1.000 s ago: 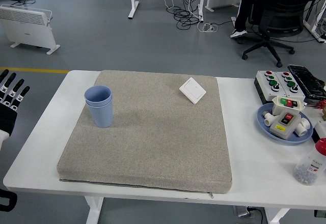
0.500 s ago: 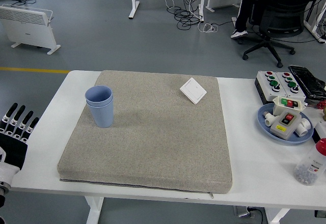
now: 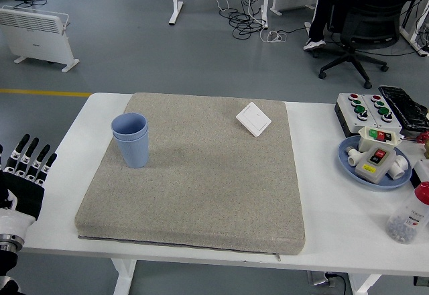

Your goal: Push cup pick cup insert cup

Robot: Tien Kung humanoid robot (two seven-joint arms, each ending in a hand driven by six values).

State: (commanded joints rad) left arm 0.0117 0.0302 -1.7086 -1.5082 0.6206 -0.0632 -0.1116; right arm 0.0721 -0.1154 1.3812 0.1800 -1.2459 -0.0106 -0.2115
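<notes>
At the left edge of the white table (image 3: 60, 201), the left hand (image 3: 23, 178) is raised with its fingers (image 3: 32, 157) straight and slightly spread, pointing up and away. It holds nothing and touches no object; it is well apart from the cups. The right hand is out of view.

The blue cups (image 3: 131, 139) stand upright on the left part of the grey pad (image 3: 201, 188), one nested inside the other, with two rims visible. The pad covers the middle of the table. A white square switch plate (image 3: 253, 119) lies flat near the pad's far right corner.

On the bare table to the right of the pad: a blue plate (image 3: 348, 163) carrying small button boxes, a grey control box (image 3: 365, 108) with red and green buttons behind it, and a clear bottle (image 3: 409, 216) with a red cap near the right edge.
</notes>
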